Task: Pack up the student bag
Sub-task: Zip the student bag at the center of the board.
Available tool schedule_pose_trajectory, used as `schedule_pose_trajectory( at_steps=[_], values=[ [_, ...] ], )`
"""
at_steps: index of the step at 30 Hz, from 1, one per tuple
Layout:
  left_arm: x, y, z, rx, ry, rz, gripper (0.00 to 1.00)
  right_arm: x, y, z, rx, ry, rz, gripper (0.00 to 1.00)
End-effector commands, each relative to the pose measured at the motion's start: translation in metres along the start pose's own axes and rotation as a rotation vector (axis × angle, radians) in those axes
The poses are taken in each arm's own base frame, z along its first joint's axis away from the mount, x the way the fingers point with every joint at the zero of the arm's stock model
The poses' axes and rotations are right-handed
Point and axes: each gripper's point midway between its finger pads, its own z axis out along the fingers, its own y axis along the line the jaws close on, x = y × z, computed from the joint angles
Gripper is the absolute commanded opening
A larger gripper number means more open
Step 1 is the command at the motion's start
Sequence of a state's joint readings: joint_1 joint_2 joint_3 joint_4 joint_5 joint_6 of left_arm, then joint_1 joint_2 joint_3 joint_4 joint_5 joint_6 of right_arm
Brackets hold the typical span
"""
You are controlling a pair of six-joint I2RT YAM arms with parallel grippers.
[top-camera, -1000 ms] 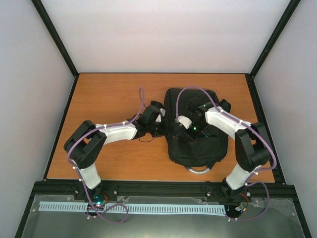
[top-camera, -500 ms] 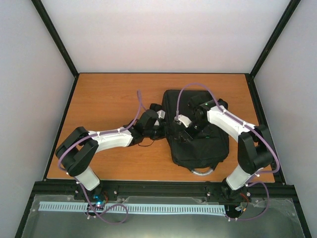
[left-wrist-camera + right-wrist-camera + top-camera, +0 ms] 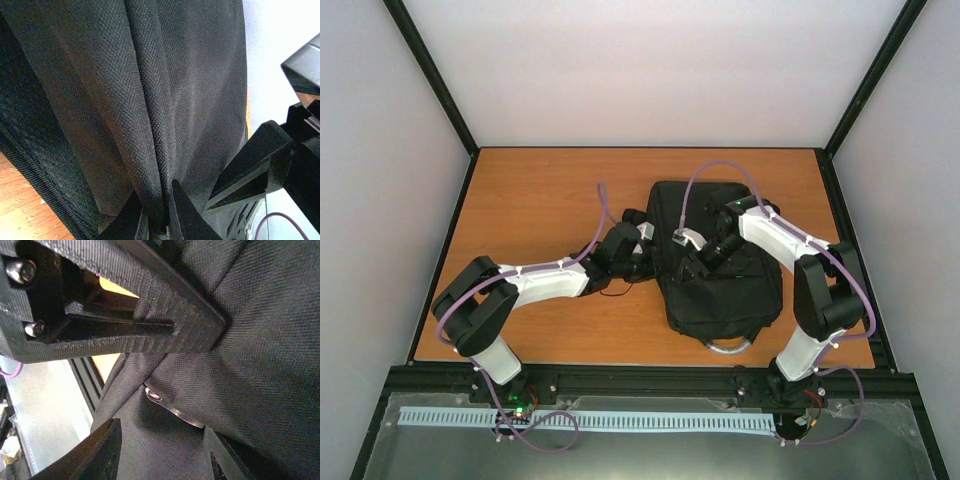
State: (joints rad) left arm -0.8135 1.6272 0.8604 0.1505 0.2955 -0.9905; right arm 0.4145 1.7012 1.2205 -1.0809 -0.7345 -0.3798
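The student bag (image 3: 725, 290), a black fabric backpack, lies flat right of the table's middle, its grey loop handle (image 3: 725, 346) toward the arms. My left gripper (image 3: 656, 262) is at the bag's left edge. In the left wrist view it (image 3: 156, 212) is shut on a raised fold of the bag's fabric (image 3: 150, 110). My right gripper (image 3: 693, 264) hovers over the bag's left half, close to the left one. Seen from the right wrist, it (image 3: 162, 452) stands open over the cloth, with a metal zip pull (image 3: 172, 410) lying between and just ahead of its fingers, untouched.
The orange wooden table (image 3: 540, 200) is walled by white panels with black frame posts at the corners. A black rail (image 3: 640, 380) runs along the near edge. The left gripper's black body (image 3: 115, 315) sits just left of the right gripper's jaws.
My right gripper has opened and its arm has drawn back a little over the bag. The left arm shifted a little a second ago, pinching the fabric, and has since held still.
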Motion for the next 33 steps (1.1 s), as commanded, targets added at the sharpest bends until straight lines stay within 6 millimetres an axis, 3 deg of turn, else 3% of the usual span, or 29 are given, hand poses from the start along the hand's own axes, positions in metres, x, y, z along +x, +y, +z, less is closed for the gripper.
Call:
schedule_pose_trajectory(
  at_steps=[1, 2, 6, 8, 16, 23, 28, 33],
  values=[
    [-0.006, -0.074, -0.015, 0.229, -0.045, 0.138, 0.01, -0.029, 0.034, -0.011, -0.168, -0.127, -0.098, 0.46],
    [-0.006, -0.072, -0.014, 0.223, -0.046, 0.138, 0.01, -0.030, 0.032, -0.012, -0.151, -0.130, -0.096, 0.46],
    [-0.006, -0.071, -0.014, 0.217, -0.051, 0.134, 0.01, -0.017, -0.014, -0.005, 0.090, -0.076, -0.015, 0.51],
    [-0.007, -0.073, -0.016, 0.224, -0.059, 0.135, 0.01, -0.007, -0.027, 0.002, 0.130, -0.045, 0.021, 0.57],
    [-0.006, -0.095, -0.021, 0.305, -0.063, 0.164, 0.01, -0.002, -0.036, 0.018, 0.107, 0.007, 0.060, 0.60],
    [-0.010, -0.090, -0.025, 0.267, -0.090, 0.156, 0.01, 0.012, -0.067, 0.010, 0.324, 0.053, 0.079, 0.69],
    [-0.013, -0.085, -0.024, 0.238, -0.106, 0.132, 0.01, 0.021, -0.072, 0.001, 0.401, 0.052, 0.087, 0.77],
    [-0.012, -0.093, -0.024, 0.277, -0.099, 0.138, 0.01, 0.012, -0.040, 0.017, 0.182, 0.008, 0.070, 0.78]
  ],
)
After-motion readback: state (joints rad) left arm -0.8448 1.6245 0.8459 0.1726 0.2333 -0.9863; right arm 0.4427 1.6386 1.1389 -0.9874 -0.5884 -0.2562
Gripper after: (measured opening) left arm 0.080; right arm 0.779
